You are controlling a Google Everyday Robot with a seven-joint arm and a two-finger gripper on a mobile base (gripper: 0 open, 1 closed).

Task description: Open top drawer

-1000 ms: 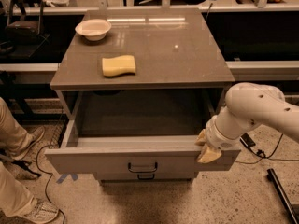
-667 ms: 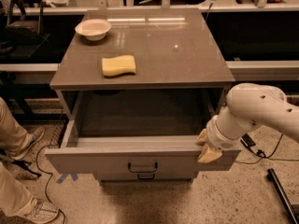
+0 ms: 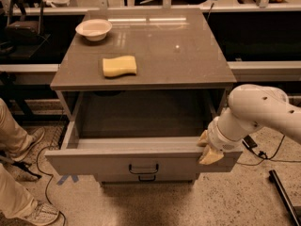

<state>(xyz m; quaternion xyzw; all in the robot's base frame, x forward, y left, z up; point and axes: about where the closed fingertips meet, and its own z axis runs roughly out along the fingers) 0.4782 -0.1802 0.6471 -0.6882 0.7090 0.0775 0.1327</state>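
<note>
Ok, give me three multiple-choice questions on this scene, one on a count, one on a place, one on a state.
1. How many things lie on the cabinet top? A) one B) two C) four
2. Where is the gripper? A) on the cabinet top B) down on the floor C) at the right end of the top drawer's front
3. The top drawer is: A) pulled out B) shut flush C) lifted off the cabinet
Answers: 1 B, only a white bowl and a yellow sponge lie there; 2 C, it sits against the front's right end; 3 A, its grey box shows below the top.
</note>
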